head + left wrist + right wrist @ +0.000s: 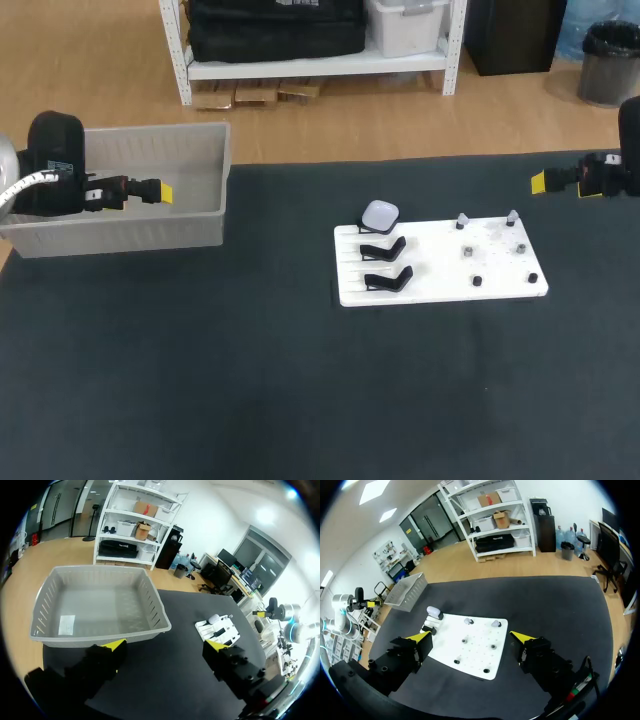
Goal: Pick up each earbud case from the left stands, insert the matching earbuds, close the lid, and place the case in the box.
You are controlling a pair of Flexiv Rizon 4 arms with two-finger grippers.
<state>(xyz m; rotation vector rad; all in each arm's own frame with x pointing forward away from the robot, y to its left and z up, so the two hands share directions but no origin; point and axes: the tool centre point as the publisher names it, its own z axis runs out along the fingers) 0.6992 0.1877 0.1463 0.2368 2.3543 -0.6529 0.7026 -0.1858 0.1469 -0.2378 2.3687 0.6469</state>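
On the counter (250,380), the white board (490,288) carried two black stands (388,280) at its near-left; the earbud case (380,214) sat at its far-left corner. Well left of the board, your left claw (165,644) hung released by the box (150,228). Right of the board, your right claw (472,636) hung released.

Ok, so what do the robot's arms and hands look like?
Both are black and blocky, each with two fingers capped in bright yellow: left hand, right hand. The left arm ends in a rounded black housing with a white ribbed cable running along it. Only a black end of the right arm shows.
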